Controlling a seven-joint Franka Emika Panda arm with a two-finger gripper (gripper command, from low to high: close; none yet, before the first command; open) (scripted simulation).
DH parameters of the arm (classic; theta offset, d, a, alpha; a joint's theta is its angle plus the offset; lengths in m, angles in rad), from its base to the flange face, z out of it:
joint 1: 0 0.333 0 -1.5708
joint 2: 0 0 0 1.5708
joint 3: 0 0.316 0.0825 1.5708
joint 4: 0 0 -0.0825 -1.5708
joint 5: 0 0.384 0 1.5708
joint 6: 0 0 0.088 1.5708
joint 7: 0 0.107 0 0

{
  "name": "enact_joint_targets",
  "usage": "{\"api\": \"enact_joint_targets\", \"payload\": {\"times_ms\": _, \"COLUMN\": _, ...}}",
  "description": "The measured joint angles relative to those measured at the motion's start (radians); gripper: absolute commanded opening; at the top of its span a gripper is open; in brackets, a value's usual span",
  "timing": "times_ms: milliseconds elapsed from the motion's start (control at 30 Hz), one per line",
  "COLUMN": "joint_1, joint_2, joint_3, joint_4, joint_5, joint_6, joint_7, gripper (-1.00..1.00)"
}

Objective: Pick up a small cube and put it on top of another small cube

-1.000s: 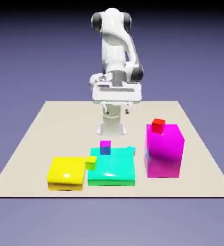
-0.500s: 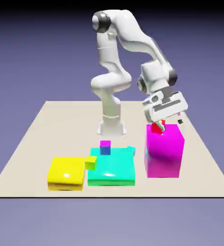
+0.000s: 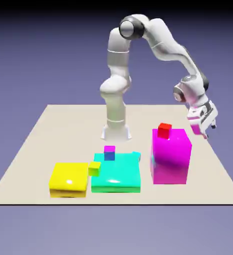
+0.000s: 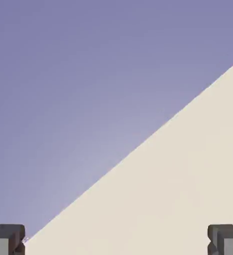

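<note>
On the exterior view's left, a yellow slab point(image 3: 68, 180) lies flat on the desk point(image 3: 33, 144), a tiny yellow-green cube point(image 3: 94, 168) touching its inner edge. Next comes the wide cyan slab point(image 3: 116, 174); at its far edge sits a single tiny cube point(image 3: 109, 149) with a magenta top and blue front point(image 3: 109, 156), so no small cube is on another yet. The tiny cyan cube point(image 3: 136, 155) shows at the slab's far right corner (easy to lose against the same colour), untouched. Further right, a tiny red cube point(image 3: 164, 130) tops the big magenta block point(image 3: 171, 156). Furthest right, the arm is swung out past that block, the gripper point(image 3: 202, 130) tilted down and outward, jaws spread wide and empty; the hand view shows only desk edge and backdrop.
</note>
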Motion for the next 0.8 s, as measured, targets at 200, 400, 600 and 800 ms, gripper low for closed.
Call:
{"api": "enact_joint_targets", "payload": {"times_ms": 200, "joint_1": 0.201, "joint_2": 0.113, "joint_3": -0.100, "joint_4": -0.015, "joint_5": 0.261, "joint_6": 0.034, "joint_7": -0.052, "gripper": 0.00}}
{"api": "enact_joint_targets", "payload": {"times_ms": 400, "joint_1": 0.403, "joint_2": 0.226, "joint_3": -0.200, "joint_4": -0.030, "joint_5": 0.522, "joint_6": 0.068, "joint_7": -0.105, "gripper": 0.00}}
{"api": "enact_joint_targets", "payload": {"times_ms": 600, "joint_1": 0.577, "joint_2": 0.326, "joint_3": -0.309, "joint_4": -0.060, "joint_5": 0.783, "joint_6": 0.100, "joint_7": -0.147, "gripper": 0.00}}
{"api": "enact_joint_targets", "payload": {"times_ms": 800, "joint_1": 0.718, "joint_2": 0.411, "joint_3": -0.430, "joint_4": -0.108, "joint_5": 1.044, "joint_6": 0.129, "joint_7": -0.178, "gripper": 0.00}}
